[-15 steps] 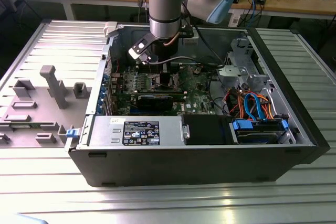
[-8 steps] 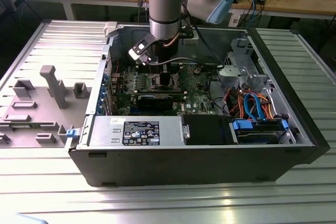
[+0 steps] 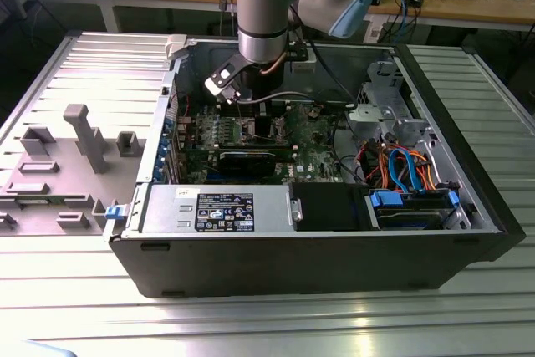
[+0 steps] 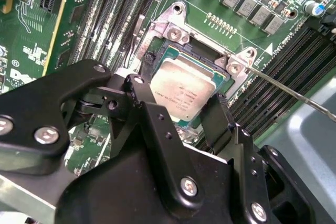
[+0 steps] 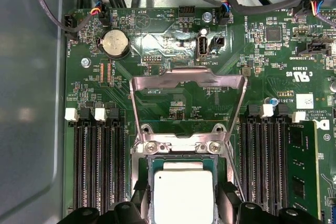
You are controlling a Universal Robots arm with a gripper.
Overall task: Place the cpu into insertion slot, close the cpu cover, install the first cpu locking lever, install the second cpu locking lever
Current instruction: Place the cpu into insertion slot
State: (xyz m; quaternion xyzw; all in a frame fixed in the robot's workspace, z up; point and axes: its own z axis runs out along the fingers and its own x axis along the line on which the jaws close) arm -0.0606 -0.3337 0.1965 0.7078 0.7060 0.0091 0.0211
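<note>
Plainly the first step is the one in hand: the chip (image 4: 186, 90) (image 5: 184, 199) lies in the socket (image 4: 176, 35) (image 5: 181, 147), silver top up and, by the look of it, level and square with the metal rim, though I would not swear it is fully seated. Around it nothing else is done: the cover frame (image 5: 189, 78) stands swung back off the socket on its hinge, green board showing through its cut-out, and a thin wire lever (image 4: 294, 92) sticks out to one side, unlatched. In both wrist views the gripper (image 4: 178, 98) (image 5: 182, 203) straddles the chip, its two black fingers (image 4: 140, 88) set about a chip's width apart and held part open, as far as I can judge, around two opposite edges, so it is not yet pinching the chip. To my eye the next move calls for a gentle touch, with no sideways drag, or the chip could skew on the contacts beneath. Rows of black memory slots (image 5: 97, 166) flank the socket closely, leaving little room. From the exterior view, the arm (image 3: 266, 6) reaches straight down into the open computer case (image 3: 309, 267).
</note>
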